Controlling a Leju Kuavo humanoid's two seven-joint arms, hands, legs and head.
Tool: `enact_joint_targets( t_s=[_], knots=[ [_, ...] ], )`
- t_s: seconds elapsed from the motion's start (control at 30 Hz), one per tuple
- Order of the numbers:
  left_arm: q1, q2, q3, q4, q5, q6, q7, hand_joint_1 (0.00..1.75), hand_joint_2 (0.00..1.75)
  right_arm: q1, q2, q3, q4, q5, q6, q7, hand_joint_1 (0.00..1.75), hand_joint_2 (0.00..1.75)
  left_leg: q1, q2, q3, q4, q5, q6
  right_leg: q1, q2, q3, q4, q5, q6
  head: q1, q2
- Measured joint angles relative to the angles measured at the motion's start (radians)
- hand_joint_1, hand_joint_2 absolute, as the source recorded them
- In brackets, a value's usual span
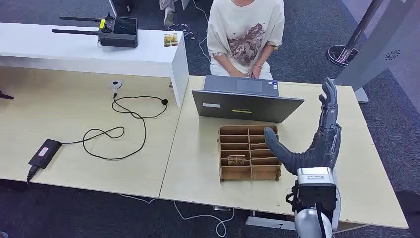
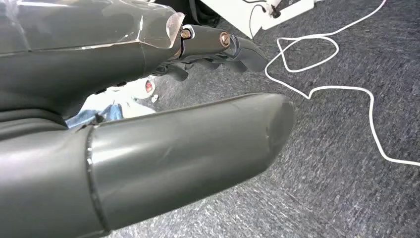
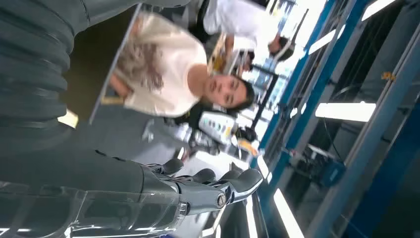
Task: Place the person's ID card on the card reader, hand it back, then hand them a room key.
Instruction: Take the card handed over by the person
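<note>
My right hand (image 1: 317, 144) is raised over the right side of the table, open, fingers stretched toward the seated person (image 1: 245, 29) and thumb out over a cardboard divider tray (image 1: 225, 171). Nothing is in it; in the right wrist view the right hand (image 3: 148, 193) shows straight, bare fingers with the person (image 3: 168, 74) beyond. A small card (image 1: 236, 159) lies in one front compartment of the tray. A flat black device (image 1: 44, 152) on a cable lies at the table's left. My left hand (image 2: 99, 54) hangs above the carpet, fingers apart and holding nothing.
A grey laptop (image 1: 246, 101) stands open between the tray and the person. A white counter (image 1: 89, 52) at the back left carries a black controller (image 1: 118, 30) and a small card (image 1: 171, 39). A black cable (image 1: 124, 126) loops across the left table. White cables (image 2: 322, 69) lie on the carpet.
</note>
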Motion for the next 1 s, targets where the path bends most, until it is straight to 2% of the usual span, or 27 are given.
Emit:
enact_joint_targets(
  t_s=[0.07,0.2,0.3,0.37,0.53,0.67,0.9,1.0],
  knots=[
    [0.000,0.000,-0.007,0.000,-0.009,-0.004,-0.001,0.00,0.00,-0.036,-0.003,0.006,0.004,0.085,-0.033,0.043,0.00,1.75,0.000,0.001,0.000,0.000,0.000,0.000,0.000,0.001,0.000,0.000,0.000,-0.001,0.000,0.000],
    [-0.001,0.002,-0.030,0.000,-0.034,-0.023,-0.013,0.00,0.00,-0.196,-0.023,0.022,0.049,0.412,-0.112,0.209,0.00,1.75,0.000,0.003,0.001,0.000,0.002,-0.001,0.000,0.003,0.000,0.000,0.002,-0.001,0.000,0.000],
    [-0.002,0.005,-0.046,0.000,-0.041,-0.034,-0.026,0.00,0.00,-0.330,-0.035,0.024,0.147,0.602,-0.135,0.309,0.00,1.75,0.000,0.003,0.001,0.000,0.003,-0.002,0.000,0.003,-0.001,0.000,0.003,-0.002,0.000,0.000],
    [-0.002,0.008,-0.055,0.000,-0.042,-0.039,-0.033,0.00,0.00,-0.420,-0.038,0.024,0.239,0.675,-0.135,0.351,0.00,1.75,0.000,0.003,0.001,0.000,0.004,-0.002,0.000,0.003,-0.001,0.001,0.004,-0.002,0.000,0.000],
    [-0.002,0.011,-0.069,0.000,-0.038,-0.047,-0.043,0.00,0.00,-0.639,-0.038,0.024,0.517,0.733,-0.115,0.395,0.00,1.75,0.000,0.002,0.001,0.000,0.005,-0.002,0.000,0.002,-0.001,0.002,0.004,-0.002,0.000,0.000],
    [-0.002,0.011,-0.070,0.000,-0.029,-0.048,-0.044,0.00,0.00,-0.771,-0.022,0.026,0.718,0.764,-0.080,0.422,0.00,1.75,0.000,0.001,0.001,0.000,0.006,-0.002,0.000,0.002,-0.002,0.002,0.004,-0.002,0.000,0.000],
    [-0.001,0.010,-0.070,0.000,-0.013,-0.048,-0.044,0.00,0.00,-0.891,0.012,0.019,0.954,0.730,-0.003,0.453,0.00,1.75,0.000,0.001,0.000,0.000,0.005,-0.002,0.000,0.002,-0.003,0.002,0.004,-0.002,0.000,0.000],
    [-0.001,0.009,-0.070,0.000,-0.009,-0.048,-0.044,0.00,0.00,-0.922,0.018,0.011,1.025,0.714,0.058,0.460,0.00,1.75,0.000,0.001,0.000,0.000,0.005,-0.002,0.000,0.002,-0.003,0.002,0.004,-0.002,0.000,0.000]
  ],
)
